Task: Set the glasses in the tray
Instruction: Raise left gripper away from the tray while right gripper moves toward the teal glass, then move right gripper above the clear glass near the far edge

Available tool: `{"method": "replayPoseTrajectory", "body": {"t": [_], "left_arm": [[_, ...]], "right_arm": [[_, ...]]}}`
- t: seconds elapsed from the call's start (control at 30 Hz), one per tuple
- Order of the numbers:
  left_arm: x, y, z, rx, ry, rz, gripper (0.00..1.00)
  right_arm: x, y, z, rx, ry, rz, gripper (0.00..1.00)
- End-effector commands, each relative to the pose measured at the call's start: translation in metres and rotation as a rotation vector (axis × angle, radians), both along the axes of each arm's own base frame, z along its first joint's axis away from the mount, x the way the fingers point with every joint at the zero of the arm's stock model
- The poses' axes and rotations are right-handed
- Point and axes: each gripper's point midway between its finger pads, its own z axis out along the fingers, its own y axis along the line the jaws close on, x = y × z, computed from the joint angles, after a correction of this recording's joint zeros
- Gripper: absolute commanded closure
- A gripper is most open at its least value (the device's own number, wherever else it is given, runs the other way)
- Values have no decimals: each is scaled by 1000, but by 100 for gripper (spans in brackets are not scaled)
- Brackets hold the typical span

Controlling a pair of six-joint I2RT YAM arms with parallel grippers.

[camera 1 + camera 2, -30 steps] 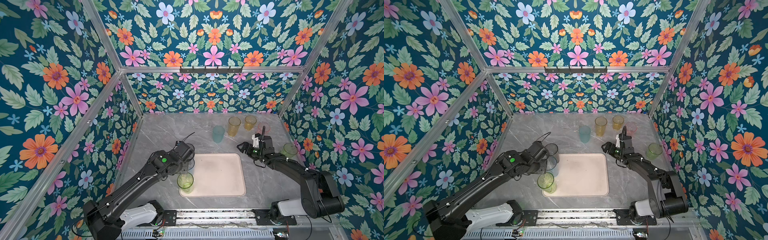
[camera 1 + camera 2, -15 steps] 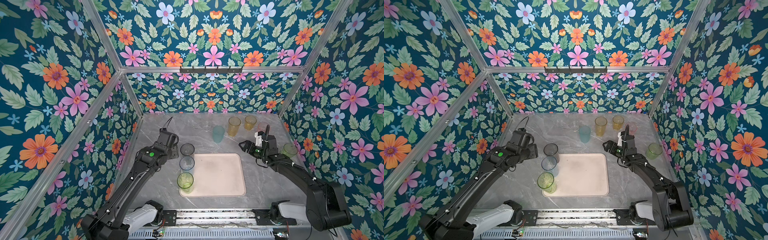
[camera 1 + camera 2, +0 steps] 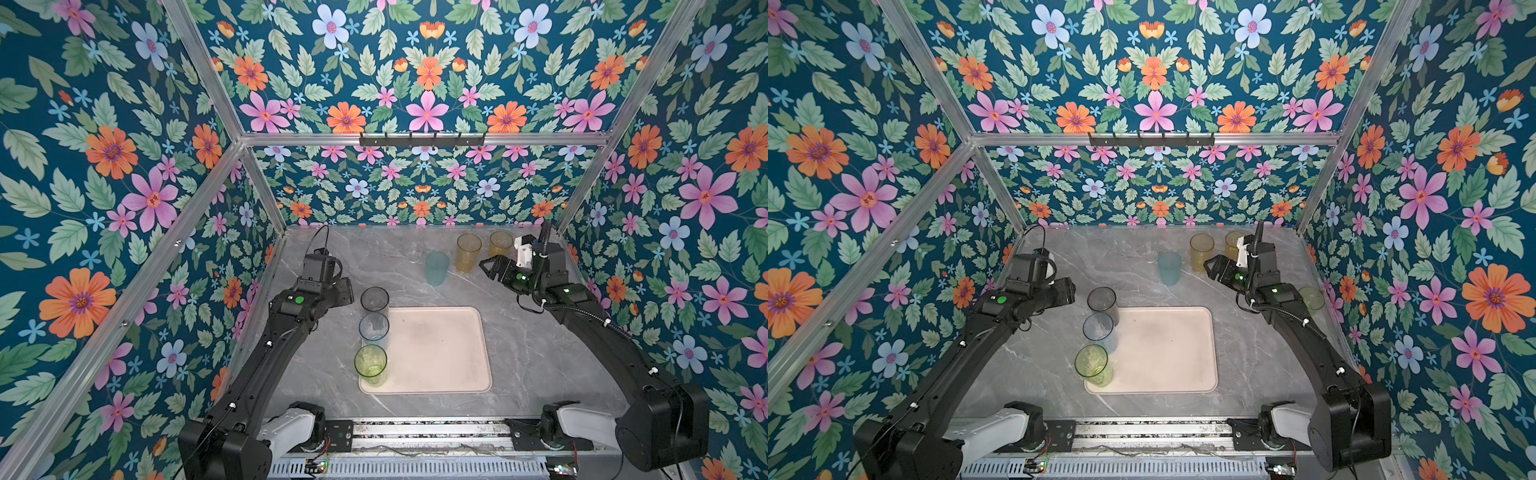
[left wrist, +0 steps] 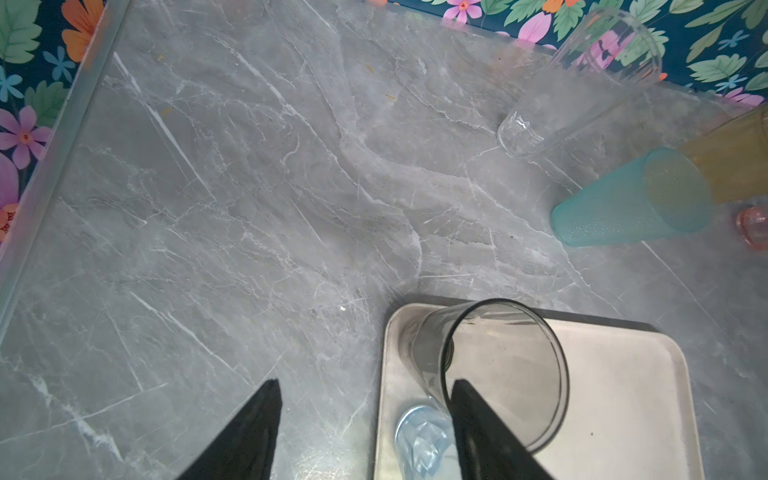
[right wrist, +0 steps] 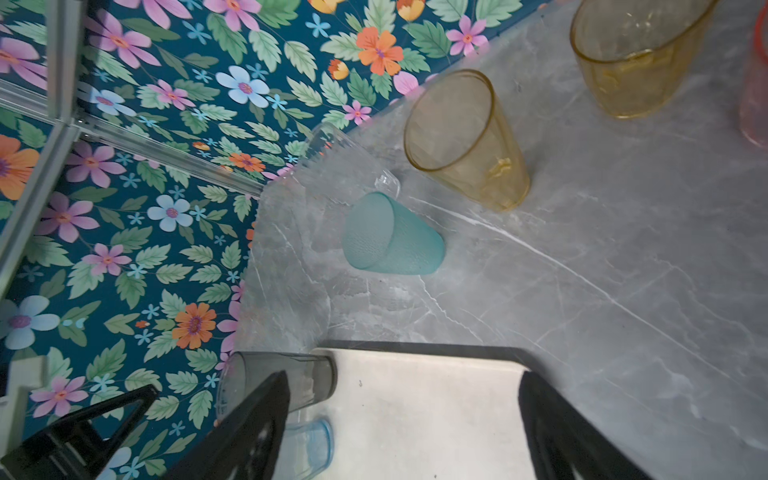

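The pale pink tray [image 3: 440, 353] lies at the table's middle. Three glasses stand along its left edge: smoky grey [image 3: 374, 299], pale blue [image 3: 374, 327] and green [image 3: 370, 364]. On the table behind it stand a teal glass [image 3: 437, 268], a tall amber one [image 3: 468, 252] and a short amber one [image 3: 500, 243]. A clear glass [image 4: 577, 83] stands near the back wall, and a pink one [image 5: 754, 83] shows at the edge of the right wrist view. My left gripper [image 3: 347, 291] is open and empty, just left of the grey glass. My right gripper [image 3: 486, 266] is open and empty beside the tall amber glass.
Another green glass [image 3: 1311, 298] stands by the right wall, behind my right arm. Flowered walls close the table on three sides, and a metal rail [image 3: 415, 432] runs along its front edge.
My left gripper has let go of the grey glass and drawn back to the left. My right gripper has moved toward the back, nearer the amber glasses.
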Motion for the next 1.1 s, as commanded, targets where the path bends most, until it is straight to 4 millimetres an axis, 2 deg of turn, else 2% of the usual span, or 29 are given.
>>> {"method": "replayPoseTrajectory", "body": {"t": [0.0,0.37,0.63,0.67,0.8,1.07], "left_arm": [[5,0,4,15,-32,-36,32],[6,12,-1,29,-87,-11,32],[3,17,-14,40,-68,-10,32],[2,17,-18,45,-62,-13,32],[0,16,-23,38,-51,-22,32],[1,12,-29,21,-35,-41,33]], "right_arm": [[3,7,7,-13,25,-7,13],[30,60,36,-90,-6,78,13],[41,116,52,-294,-71,174,14],[46,125,42,-325,-59,188,14],[56,146,36,-420,-72,214,13],[81,164,5,-470,9,214,11]]}}
